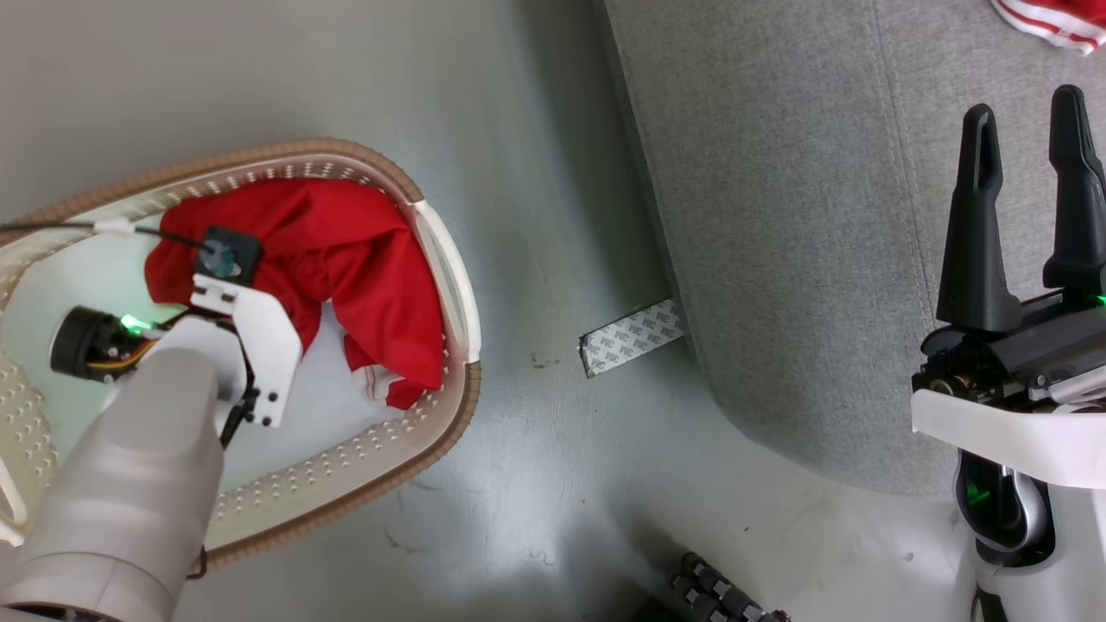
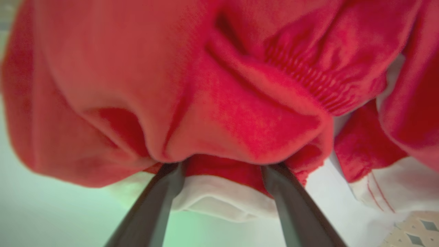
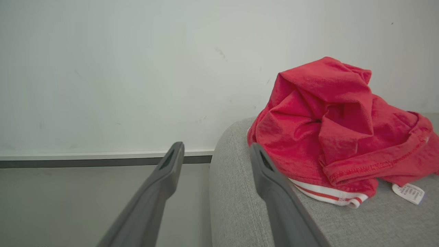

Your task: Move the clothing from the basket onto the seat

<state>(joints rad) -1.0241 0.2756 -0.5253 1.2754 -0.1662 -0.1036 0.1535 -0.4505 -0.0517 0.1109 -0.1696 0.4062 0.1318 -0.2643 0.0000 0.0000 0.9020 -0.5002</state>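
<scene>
The cream basket (image 1: 458,285) with a brown rim stands on the floor at the left. Red clothing (image 1: 346,250) with white trim lies bunched in its far half. My left arm (image 1: 130,449) reaches down into the basket, its wrist over the garment. In the left wrist view my left gripper (image 2: 221,168) is open, fingertips tucked under a fold of the red clothing (image 2: 219,103), with red and white cloth between the fingers. My right gripper (image 1: 1026,102) hovers open over the grey seat (image 1: 778,216). Another red garment (image 3: 329,127) lies crumpled on the seat (image 3: 240,206), beside my right gripper (image 3: 216,151).
A pale pad (image 1: 60,285) covers the basket's bottom. A patterned white strip (image 1: 631,337) lies on the grey floor at the seat's edge. A dark ribbed part (image 1: 717,596) shows at the bottom edge. A white wall (image 3: 103,68) with a baseboard stands behind the seat.
</scene>
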